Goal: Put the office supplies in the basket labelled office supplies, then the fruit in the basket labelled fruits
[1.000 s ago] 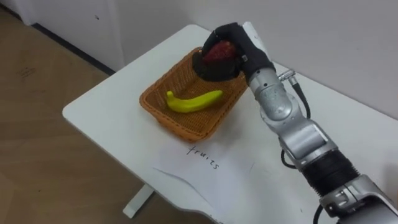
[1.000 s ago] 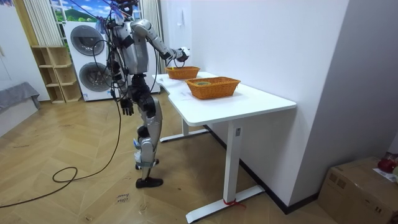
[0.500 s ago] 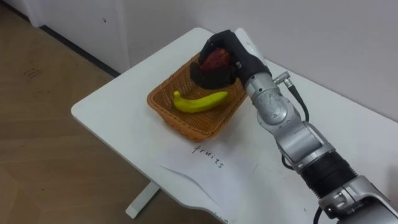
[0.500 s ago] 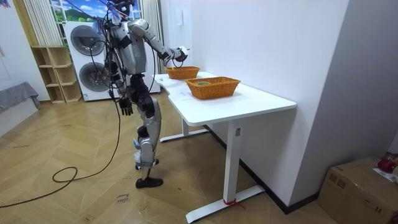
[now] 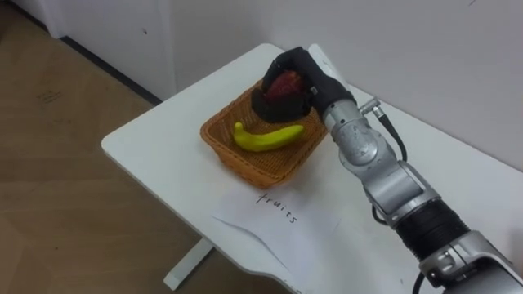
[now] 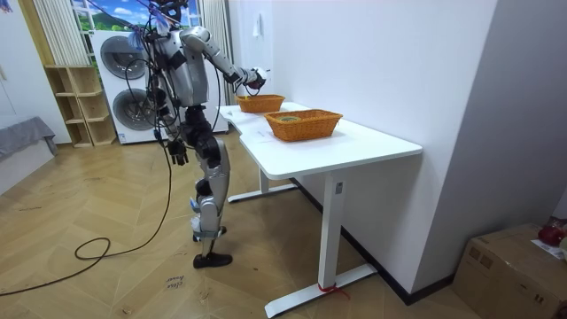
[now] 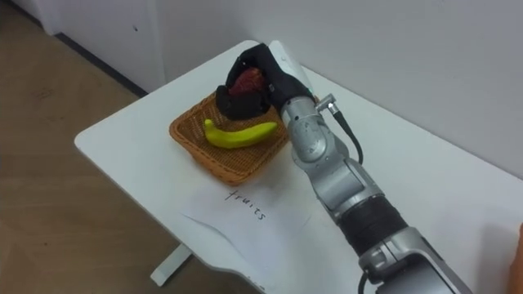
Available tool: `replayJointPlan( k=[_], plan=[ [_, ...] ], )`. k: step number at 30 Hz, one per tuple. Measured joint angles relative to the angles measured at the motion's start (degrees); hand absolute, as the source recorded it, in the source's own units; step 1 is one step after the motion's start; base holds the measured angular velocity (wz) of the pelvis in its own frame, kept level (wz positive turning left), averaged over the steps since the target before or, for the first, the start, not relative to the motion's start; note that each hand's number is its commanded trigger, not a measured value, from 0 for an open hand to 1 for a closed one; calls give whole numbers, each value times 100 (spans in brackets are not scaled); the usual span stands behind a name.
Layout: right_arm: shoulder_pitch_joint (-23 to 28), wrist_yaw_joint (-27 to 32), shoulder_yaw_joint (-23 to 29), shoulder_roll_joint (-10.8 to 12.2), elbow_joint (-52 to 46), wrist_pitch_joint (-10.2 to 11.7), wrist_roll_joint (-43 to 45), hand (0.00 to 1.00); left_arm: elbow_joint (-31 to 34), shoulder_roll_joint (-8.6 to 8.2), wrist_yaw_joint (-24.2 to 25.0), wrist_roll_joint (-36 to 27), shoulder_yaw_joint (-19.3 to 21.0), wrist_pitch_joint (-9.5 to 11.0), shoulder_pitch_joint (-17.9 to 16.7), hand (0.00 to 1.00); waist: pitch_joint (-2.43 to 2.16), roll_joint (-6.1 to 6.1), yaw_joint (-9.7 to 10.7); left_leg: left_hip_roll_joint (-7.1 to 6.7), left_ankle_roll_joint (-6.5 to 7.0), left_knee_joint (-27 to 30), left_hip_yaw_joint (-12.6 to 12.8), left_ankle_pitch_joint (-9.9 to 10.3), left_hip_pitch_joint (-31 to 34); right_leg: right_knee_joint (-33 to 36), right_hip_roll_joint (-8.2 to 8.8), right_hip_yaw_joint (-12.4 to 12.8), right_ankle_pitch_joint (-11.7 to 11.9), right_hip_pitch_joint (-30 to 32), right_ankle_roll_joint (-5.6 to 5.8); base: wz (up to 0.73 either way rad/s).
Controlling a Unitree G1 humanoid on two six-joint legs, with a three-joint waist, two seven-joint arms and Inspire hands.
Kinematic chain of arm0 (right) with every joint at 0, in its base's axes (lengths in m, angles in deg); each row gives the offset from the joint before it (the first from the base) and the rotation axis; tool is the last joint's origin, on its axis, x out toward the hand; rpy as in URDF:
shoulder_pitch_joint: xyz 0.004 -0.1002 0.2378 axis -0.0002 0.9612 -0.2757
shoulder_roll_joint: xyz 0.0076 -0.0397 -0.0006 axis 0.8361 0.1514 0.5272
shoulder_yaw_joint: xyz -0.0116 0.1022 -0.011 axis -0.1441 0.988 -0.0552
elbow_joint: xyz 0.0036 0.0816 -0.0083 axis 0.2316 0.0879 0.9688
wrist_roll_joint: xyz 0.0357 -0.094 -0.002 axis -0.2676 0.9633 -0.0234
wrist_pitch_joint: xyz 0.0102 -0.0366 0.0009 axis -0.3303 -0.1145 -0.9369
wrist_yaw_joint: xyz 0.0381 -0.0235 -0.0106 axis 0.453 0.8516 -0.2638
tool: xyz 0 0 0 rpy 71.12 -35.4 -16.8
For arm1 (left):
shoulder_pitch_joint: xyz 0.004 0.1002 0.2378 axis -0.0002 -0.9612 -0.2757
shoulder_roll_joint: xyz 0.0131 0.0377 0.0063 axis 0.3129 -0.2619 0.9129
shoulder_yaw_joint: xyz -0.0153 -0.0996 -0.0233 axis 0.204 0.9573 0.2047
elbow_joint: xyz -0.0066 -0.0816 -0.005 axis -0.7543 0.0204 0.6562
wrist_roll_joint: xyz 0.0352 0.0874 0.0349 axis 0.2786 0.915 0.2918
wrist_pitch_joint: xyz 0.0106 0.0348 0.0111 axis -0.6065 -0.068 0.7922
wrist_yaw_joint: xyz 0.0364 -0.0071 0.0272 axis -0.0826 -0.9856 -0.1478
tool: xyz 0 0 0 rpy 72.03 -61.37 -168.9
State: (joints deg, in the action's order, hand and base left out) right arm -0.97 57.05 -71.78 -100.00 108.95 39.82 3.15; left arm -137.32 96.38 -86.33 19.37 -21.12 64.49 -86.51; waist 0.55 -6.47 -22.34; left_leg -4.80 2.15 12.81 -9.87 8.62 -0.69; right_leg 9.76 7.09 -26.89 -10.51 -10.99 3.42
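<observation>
The robot stands at the long side of a white worktop [image 5: 155, 151], facing it, with the right arm stretched forward over it. The right hand [image 5: 306, 69] is closed around a dark red fruit [image 5: 284, 85], fingers and thumb curled about it, palm turned sideways. Hand and fruit are over the 1 o'clock corner of a woven brown basket [image 5: 237, 157], above its rim; the fruit does not touch the basket. A yellow banana [image 5: 270, 137] lies on the basket floor at 6 o'clock from the fruit, just beneath it, running from 9 o'clock to 3 o'clock with both ends curving up toward 12 o'clock. A white sheet of paper [image 5: 306, 224] with handwriting lies flat on the worktop at 6 o'clock from the basket, just beside its near edge. In the room view, a second woven basket [image 6: 303, 125] stands on the same worktop, well apart from the first, toward the room view's right. The left hand [image 6: 178, 152] hangs beside the robot's hip, away from the worktop; it is open. Two stacked washing machines [image 6: 120, 62] stand behind the robot.
</observation>
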Motion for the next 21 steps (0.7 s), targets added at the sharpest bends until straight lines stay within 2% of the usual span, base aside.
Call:
replayJointPlan(
  k=[8, 13, 21],
  plan=[
    [0, -17, 0, -9, 1, 0, -36, 100, 0, 0, 43, 27, 10, 1, 9, 0, 12, 18, -15, 4, 0, 0, 7, 1, -1, 1, 1, 0, 0, 0, 0, 0],
    [1, -70, 0, -9, 53, 2, -19, 100, -4, 0, 99, 26, 61, 1, 25, 0, 55, 79, -8, 0, 0, 2, 12, 1, -4, 6, 6, -23, 0, -2, 0, 0],
    [16, -273, 0, -9, 466, -4, 33, 100, -27, -3, 129, 27, 85, 6, 23, 0, 68, 97, -9, 3, 3, -1, 11, 3, 3, 7, 11, -24, 0, 6, 1, 0]
  ],
)
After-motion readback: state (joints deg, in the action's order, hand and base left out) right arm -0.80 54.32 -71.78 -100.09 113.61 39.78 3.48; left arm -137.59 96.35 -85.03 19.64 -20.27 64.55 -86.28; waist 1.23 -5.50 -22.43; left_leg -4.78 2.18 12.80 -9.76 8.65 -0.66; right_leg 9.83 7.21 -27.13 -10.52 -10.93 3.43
